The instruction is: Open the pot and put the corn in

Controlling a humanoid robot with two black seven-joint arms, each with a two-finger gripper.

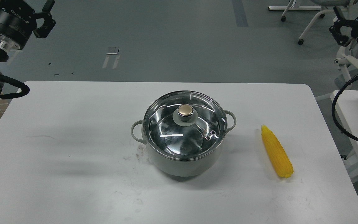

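Note:
The pale grey-green pot (183, 161) stands at the middle of the white table (73, 140). The glass lid (166, 130) with a gold knob (185, 110) sits on it. The yellow corn (277, 152) lies on the table to the right of the pot, pointed end away from me. My left gripper (46, 15) is high at the far left, beyond the table, with its fingers apart and empty. My right gripper (337, 25) is high at the far right, beyond the table's edge, with its fingers apart and empty. Both are far from the pot and the corn.
A second white table (350, 124) stands just right of the main one. White chair legs (306, 18) stand on the grey floor at the back right. A black cable (337, 112) loops off my right arm by the table's right edge.

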